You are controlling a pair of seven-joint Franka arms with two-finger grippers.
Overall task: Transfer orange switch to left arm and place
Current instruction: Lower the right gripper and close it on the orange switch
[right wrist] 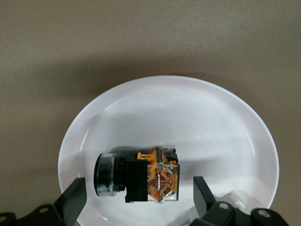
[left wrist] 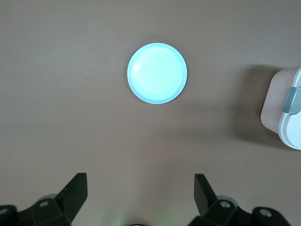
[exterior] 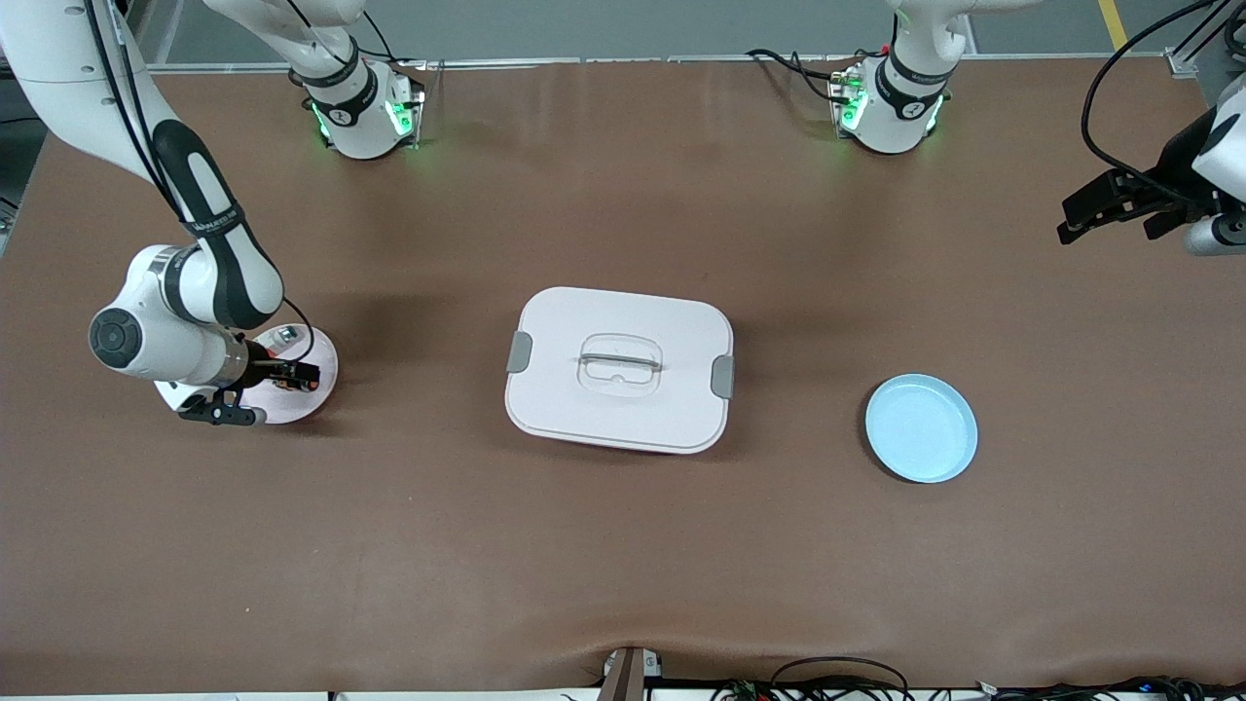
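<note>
Nearest your front camera sits the pale blue plate (exterior: 921,427), toward the left arm's end of the table, with the white lidded box (exterior: 619,369) beside it at mid-table. Your right gripper (exterior: 261,392) is down low over the white plate (exterior: 316,382) at the right arm's end, jaws spread wide and gripping nothing. In the right wrist view you can see the orange switch (right wrist: 138,175) lying on its side on that white plate (right wrist: 188,117), directly between the two black fingers (right wrist: 71,201) but touching neither of them; its black cap end points toward one finger and its orange body toward the other. You will also notice a small silvery-clear part (right wrist: 235,198) on the same plate, just outside the jaws. Your left gripper (exterior: 1119,209) waits in the air over bare table at the left arm's end, jaws released and empty; its wrist view looks down between the fingers (left wrist: 70,195) at the blue plate (left wrist: 157,73), well clear of them.
</note>
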